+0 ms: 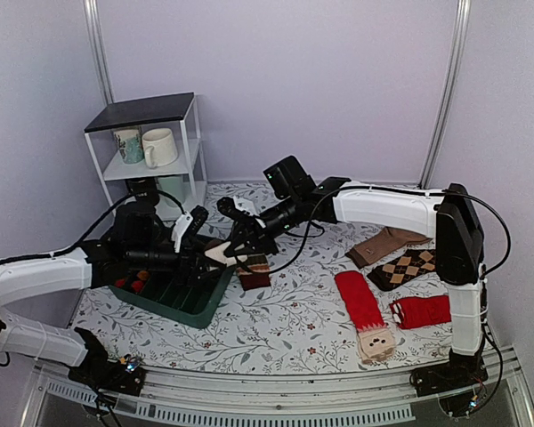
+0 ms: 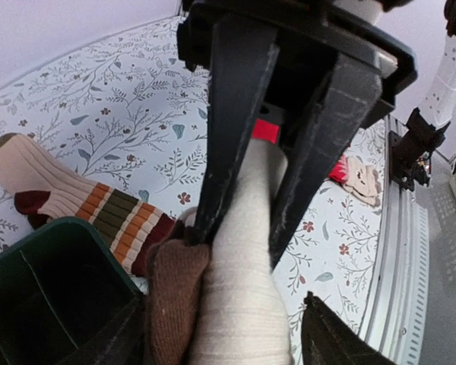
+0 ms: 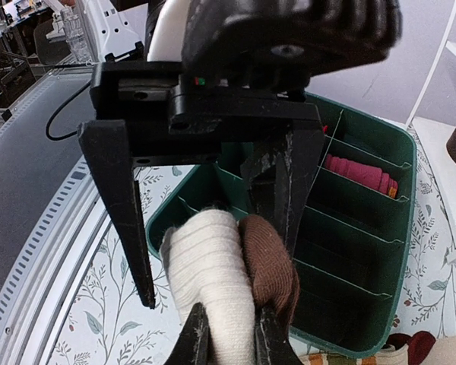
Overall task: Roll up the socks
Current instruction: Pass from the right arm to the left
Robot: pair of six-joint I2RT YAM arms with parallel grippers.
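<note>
The socks (image 1: 219, 253) are a cream roll with a dark brown part beside it, held above the right end of the green divided tray (image 1: 182, 298). My right gripper (image 1: 234, 247) is shut on the cream roll; in the right wrist view its fingertips (image 3: 198, 334) pinch the roll (image 3: 209, 266) from both sides. My left gripper (image 1: 205, 252) is open, its jaws spread wide on either side of the roll. In the left wrist view the roll (image 2: 243, 304) runs between my left gripper's (image 2: 232, 338) fingers, with the right gripper clamped on it above.
The tray (image 3: 349, 228) holds a red rolled sock (image 3: 357, 173) in one slot. A tan striped sock (image 2: 68, 198) lies beside the tray. Red socks (image 1: 358, 298), an argyle sock (image 1: 405, 267) and a brown sock (image 1: 383, 242) lie at the right. A shelf with mugs (image 1: 151, 142) stands at the back left.
</note>
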